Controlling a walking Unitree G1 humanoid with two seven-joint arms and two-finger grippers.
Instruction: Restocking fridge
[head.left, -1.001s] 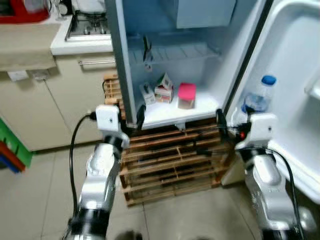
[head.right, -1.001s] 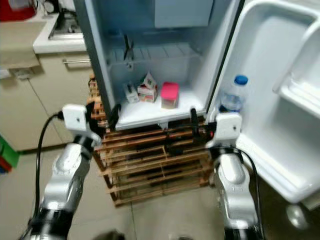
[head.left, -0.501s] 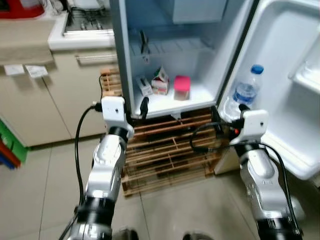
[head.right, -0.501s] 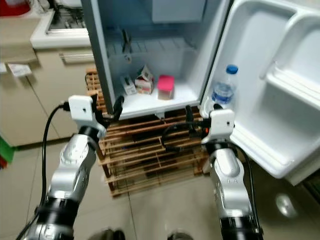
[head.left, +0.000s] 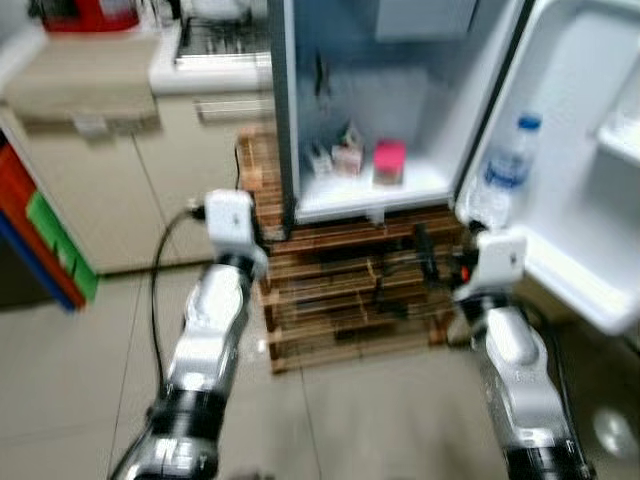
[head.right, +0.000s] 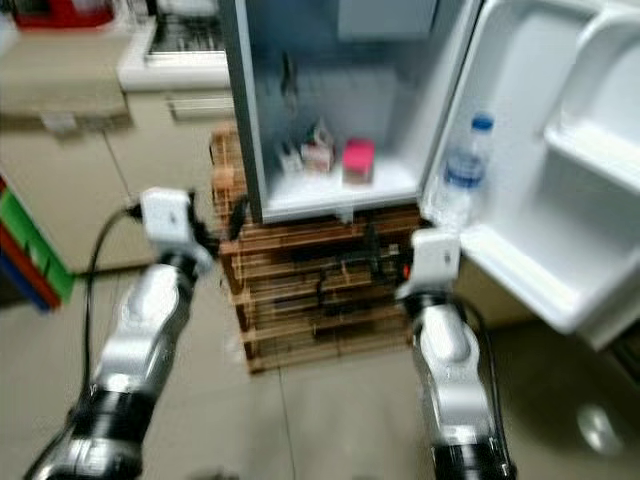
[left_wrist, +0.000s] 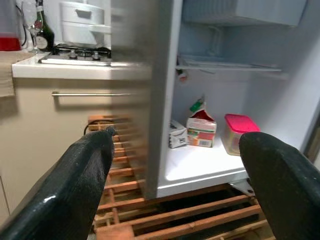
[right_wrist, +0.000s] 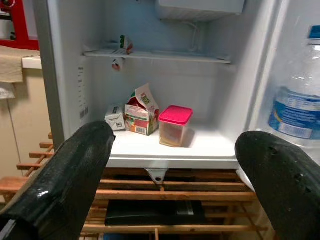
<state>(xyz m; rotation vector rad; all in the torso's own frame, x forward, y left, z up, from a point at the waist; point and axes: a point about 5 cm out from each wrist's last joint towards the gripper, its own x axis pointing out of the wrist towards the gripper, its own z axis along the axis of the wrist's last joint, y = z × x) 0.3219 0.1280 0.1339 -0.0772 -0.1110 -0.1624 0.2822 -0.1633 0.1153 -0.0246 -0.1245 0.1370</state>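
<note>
I am facing the open fridge (head.left: 300, 110) with both arms raised in front of me. My left gripper (left_wrist: 175, 165) and my right gripper (right_wrist: 170, 170) are both spread wide and holding nothing. Straight ahead of my right gripper, on the fridge's bottom shelf (right_wrist: 200, 150), a pink-lidded tub (right_wrist: 174, 125) is standing upright, just beside a small carton (right_wrist: 141, 116) with a tilted gable top and a smaller box (right_wrist: 115, 117) next to that. A water bottle (head.left: 510, 165) is standing upright in the door rack (head.left: 560, 270), to my right and close to my right wrist. I judge my right arm the nearer one to both the tub and the bottle, since the fridge wall is lying between my left gripper and the shelf. The fridge is sitting on a wooden pallet rack (head.left: 350, 300).
</note>
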